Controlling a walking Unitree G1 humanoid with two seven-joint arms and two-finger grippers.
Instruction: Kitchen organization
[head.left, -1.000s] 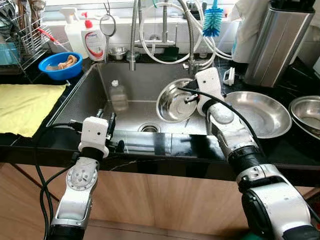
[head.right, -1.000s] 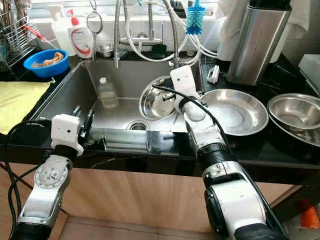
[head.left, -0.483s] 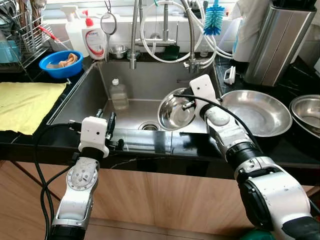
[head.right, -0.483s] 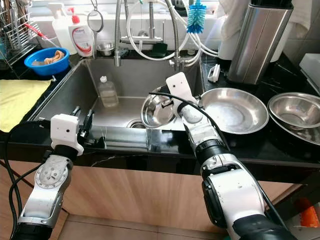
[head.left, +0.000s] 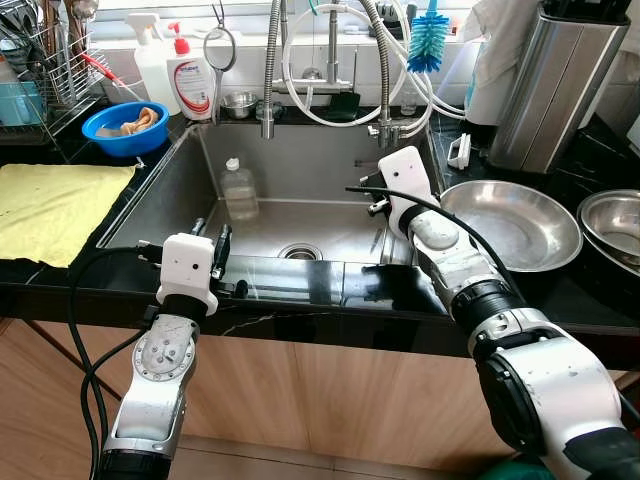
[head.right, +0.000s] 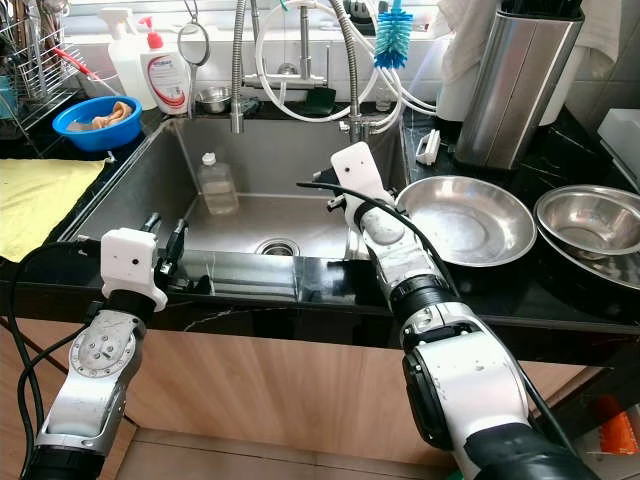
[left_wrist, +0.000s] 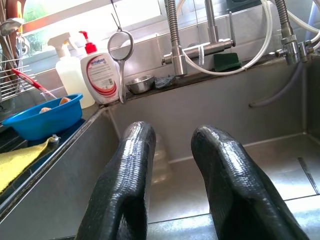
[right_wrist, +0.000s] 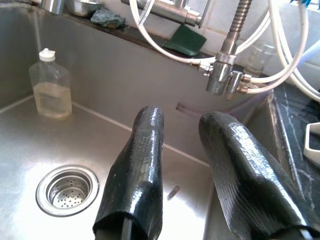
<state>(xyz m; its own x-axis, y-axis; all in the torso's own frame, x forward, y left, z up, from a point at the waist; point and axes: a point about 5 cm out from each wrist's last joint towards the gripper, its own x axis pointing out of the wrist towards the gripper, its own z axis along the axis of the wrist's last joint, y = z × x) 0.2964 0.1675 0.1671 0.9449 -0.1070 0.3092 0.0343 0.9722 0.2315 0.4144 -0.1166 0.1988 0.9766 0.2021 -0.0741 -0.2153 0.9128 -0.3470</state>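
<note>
**Kitchen organization — stock at mid-task**

- Sink (head.left: 180, 190): basin holds one clear bottle (head.left: 238, 188) standing near the back left corner, and the drain strainer (head.left: 299, 254) at the middle of the floor. No bowl lies in the basin.
- Counter (head.left: 600, 280), right of the sink: one large steel bowl (head.left: 510, 225) just beside the sink's right edge; a second steel bowl (head.left: 612, 222) at the counter's right edge, apart from the first.
- Counter, left of the sink: yellow cloth (head.left: 50, 205) spread flat; blue bowl (head.left: 122, 128) near the back left corner of the sink; soap bottle (head.left: 190, 85) and spray bottle (head.left: 150, 60) along the back edge.
- Right gripper (right_wrist: 187, 172): over the sink's right half, fingers spread, holding nothing.
- Left gripper (left_wrist: 172, 182): at the sink's front edge, fingers spread, holding nothing.

Judgement: bowls appear gathered on the right counter; the bottle in the sink looks like the next item left to move.
</note>
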